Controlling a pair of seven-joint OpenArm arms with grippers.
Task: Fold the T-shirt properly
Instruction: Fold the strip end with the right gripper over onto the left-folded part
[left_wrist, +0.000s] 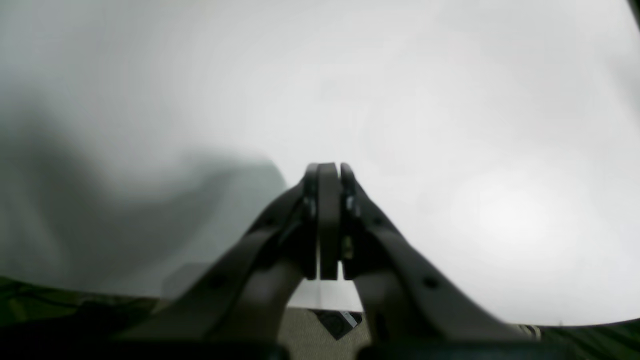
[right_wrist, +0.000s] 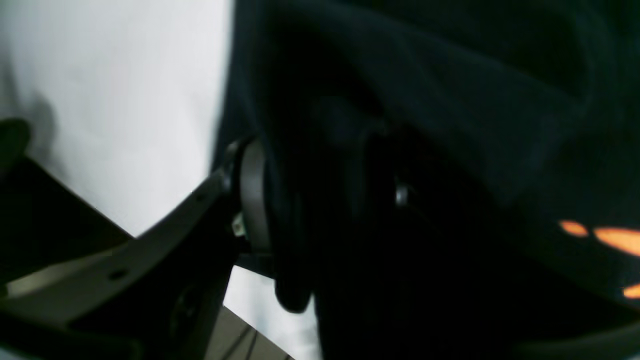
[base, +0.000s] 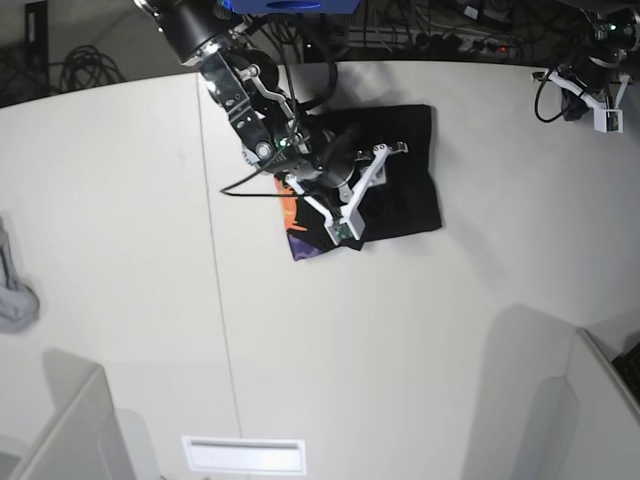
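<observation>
We judge the T-shirt (base: 400, 190) largely folded on the bench (base: 400, 350); right fingers (right_wrist: 255, 200) straddle cloth, grip unclear; left fingers (left_wrist: 320, 220) closed, empty.

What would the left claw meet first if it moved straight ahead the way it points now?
Probably only the bare white table: the shut left claw points across it, with nothing else ahead in the wrist view, though depth is unclear.

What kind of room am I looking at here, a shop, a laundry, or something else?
Most likely a robotics lab or test bench. A wide white table carries two robot arms, one working its claw into a black T-shirt. Bundles of cables lie behind the table, as in a workshop rather than a shop.
</observation>
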